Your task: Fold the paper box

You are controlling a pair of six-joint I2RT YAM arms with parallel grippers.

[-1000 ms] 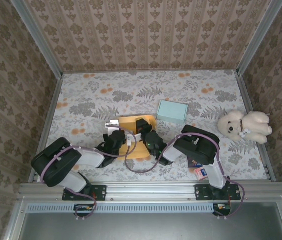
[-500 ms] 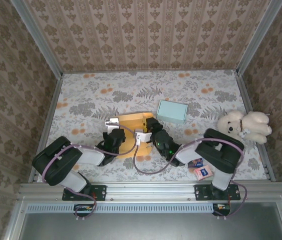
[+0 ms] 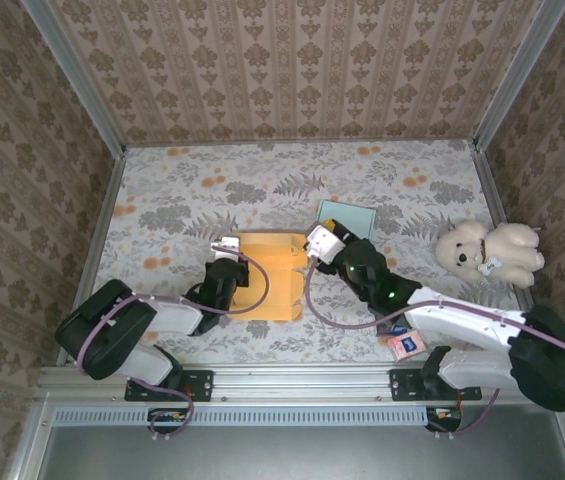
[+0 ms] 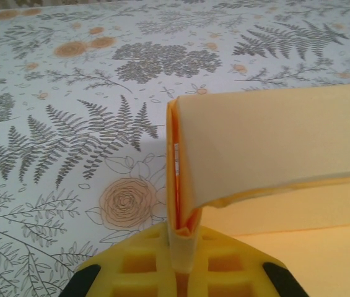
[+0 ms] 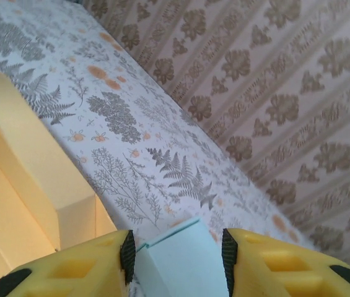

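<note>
right arm has swung out to its own side, and the right tool has come off the paper box, which sits half folded at mid desk.
we see the left tool closed tight on the box's doubled left wall, pinching it upright. the right tool's jaws stand apart, gripping nothing, just off the box's right edge. we judge the task partway: the side walls are raised and creased, but the box lies open and we cannot tell how its other sides stand. from above we get the layout, with a teal box beside the right tool and a teddy bear farther right. the left wrist view adds the pinched paper layers up close; the right wrist view frames the teal box between yellow fingers.
</note>
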